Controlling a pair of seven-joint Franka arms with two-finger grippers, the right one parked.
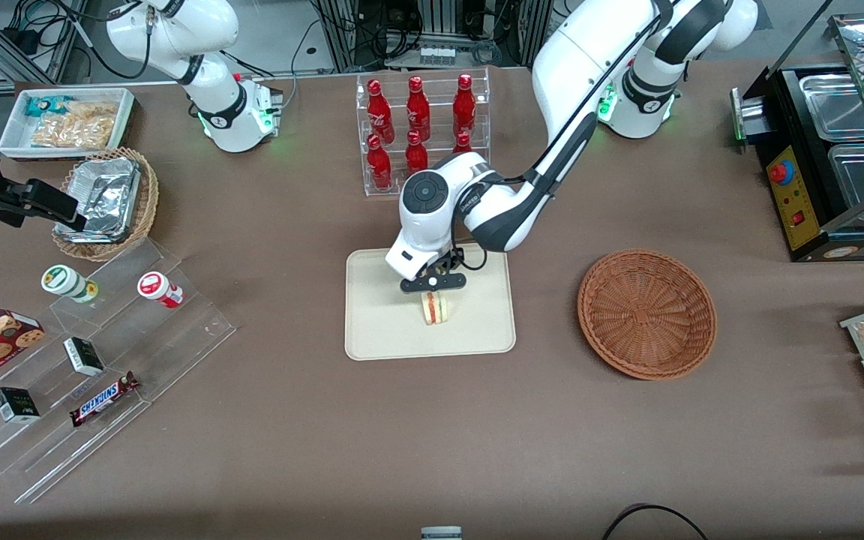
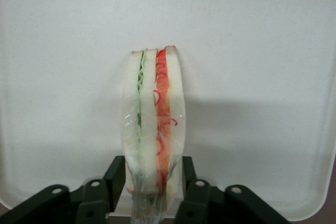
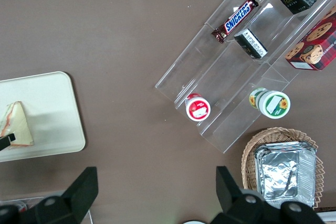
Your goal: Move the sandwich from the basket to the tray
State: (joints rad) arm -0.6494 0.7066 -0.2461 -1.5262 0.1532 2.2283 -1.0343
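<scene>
Stretching under everything, the brown table (image 1: 432, 442) carries the scene, and the working arm (image 1: 552, 150) reaches down from its base to the middle of it. Directly below the gripper (image 1: 433, 294) lies the cream tray (image 1: 372, 330), flat on the table, its low rim showing in the wrist view (image 2: 315, 203) as well. Off toward the working arm's end of the table from the gripper sits the reddish-brown basket (image 1: 647, 313), well apart from the tray and holding nothing. Farther from the front camera than the gripper stands a clear rack of red bottles (image 1: 421, 127).

The gripper (image 2: 153, 182) is down over the tray's middle, and its two black fingers (image 2: 116, 177) press against the white bread faces of the sandwich (image 2: 153, 129), one on each side, clamped on its wrapped end. The sandwich (image 1: 436, 307) stands on edge on the tray, its green layer and red-orange layer running lengthwise between the bread slices. From the parked arm's wrist, the wedge (image 3: 17, 125) shows as a triangle resting on the tray (image 3: 52, 114).
</scene>
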